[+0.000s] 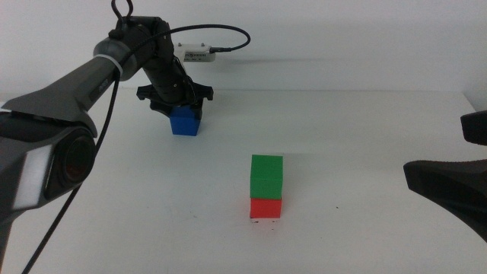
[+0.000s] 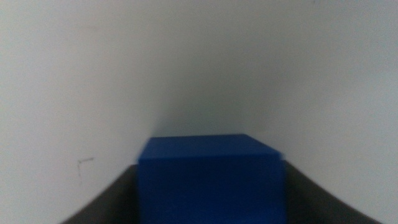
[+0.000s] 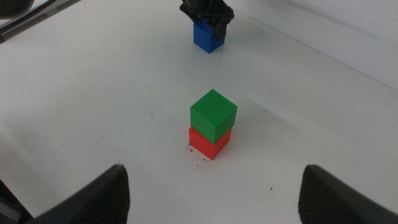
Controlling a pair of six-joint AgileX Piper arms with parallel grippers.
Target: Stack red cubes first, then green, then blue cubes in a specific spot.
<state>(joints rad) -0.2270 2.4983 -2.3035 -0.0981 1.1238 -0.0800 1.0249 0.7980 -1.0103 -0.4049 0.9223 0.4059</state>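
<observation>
A green cube (image 1: 267,176) sits squarely on a red cube (image 1: 265,208) in the middle of the table, seen again as green cube (image 3: 213,112) on red cube (image 3: 208,142). Tiny black specks marking the spot (image 3: 198,155) show at the red cube's base. The blue cube (image 1: 185,122) is toward the back of the table, a little left of centre. My left gripper (image 1: 185,112) is down over it, jaws tight against both sides of the blue cube (image 2: 210,177). My right gripper (image 3: 214,193) waits open at the right, well short of the stack.
A small white box (image 1: 196,53) with a black cable is mounted on the left arm. The right gripper's dark jaws (image 1: 456,179) sit at the right border of the middle view. White tabletop (image 1: 365,129) lies around the stack.
</observation>
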